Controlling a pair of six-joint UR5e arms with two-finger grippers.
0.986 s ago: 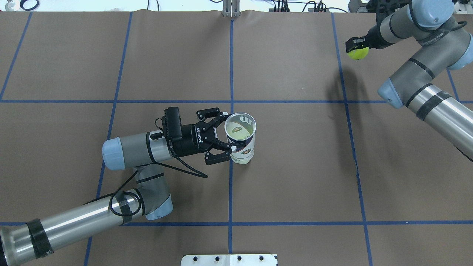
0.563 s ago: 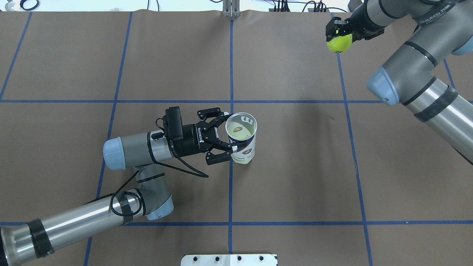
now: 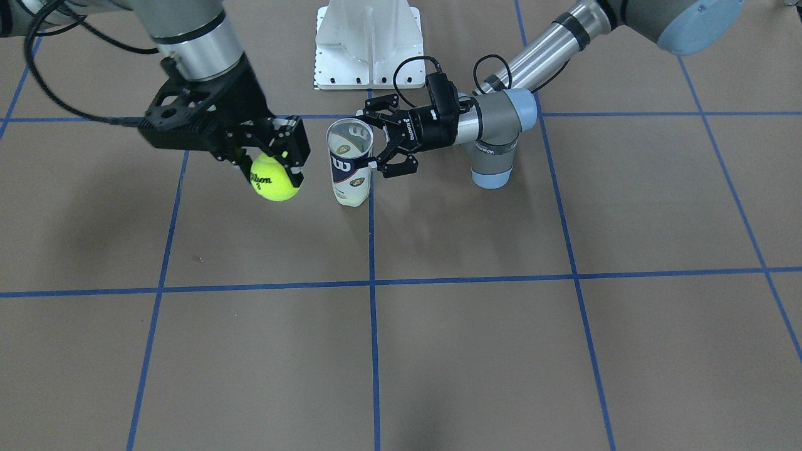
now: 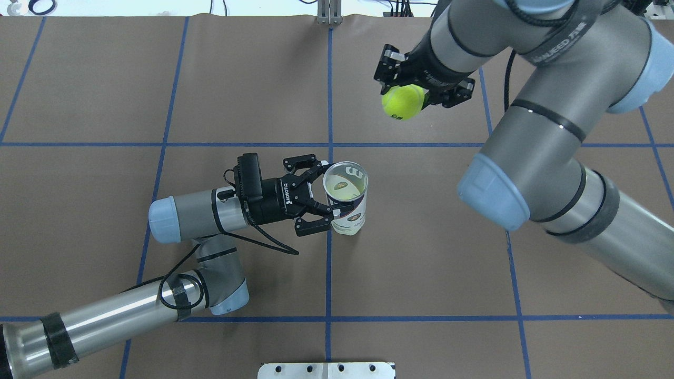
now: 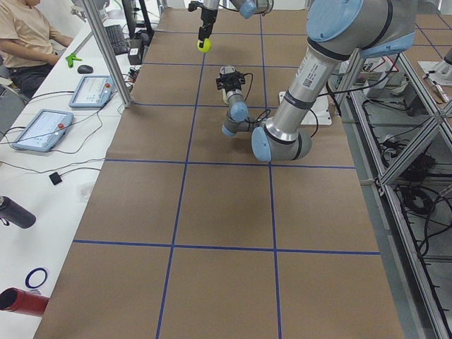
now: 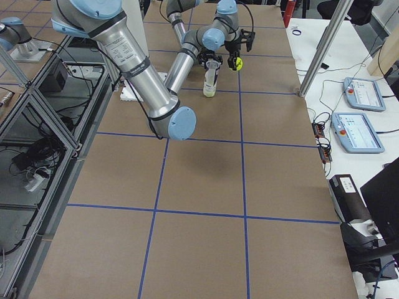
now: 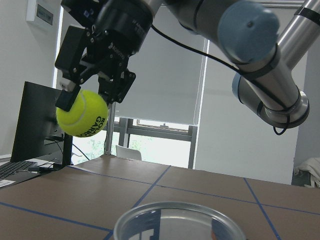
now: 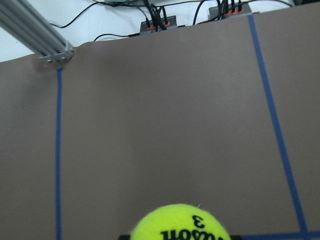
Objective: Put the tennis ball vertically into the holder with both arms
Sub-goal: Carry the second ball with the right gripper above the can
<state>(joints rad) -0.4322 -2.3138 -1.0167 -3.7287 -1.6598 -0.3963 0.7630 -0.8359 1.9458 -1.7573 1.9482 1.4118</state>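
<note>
Right gripper (image 4: 405, 90) was clenched on the ball (image 4: 403, 102), a finger on either side. The ball hung below the palm, off the table (image 4: 421, 252).

Can (image 4: 347, 210) stood upright near mid-table, just beside the centre tape line (image 4: 328, 289), open mouth facing straight up. Its long axis was vertical, so entry had to be straight down. Pale yellow-green showed through the clear lower wall. Possibly something was already inside, couldn't confirm.

Left gripper (image 4: 319, 196) was level, pointing in from the robot's left, jaws spread wide with one finger on each side of the can at the label band. The finger nearer the robot (image 4: 310, 226) looked to be touching the wall. Whether the pair actually clamped the can, I couldn't tell. The left wrist view had the rim (image 7: 177, 220) centred at its bottom edge, so the can sat lined up between the fingers.

Key relation: the ball was not over the mouth. From overhead it lay on the can's far side and toward the robot's right, with no overlap with the rim in either top-down view. The left wrist view put it above rim level, so height looked sufficient.

My read:
- The right arm owned the next move: shift back toward the robot and to its left until the ball was centred over the mouth, then descend along the can's axis.
- The left arm only needed to brace the can.

Risk: the fit looked snug. An off-centre descent could catch the rim and tip the can if the left jaws weren't really holding it.
</note>
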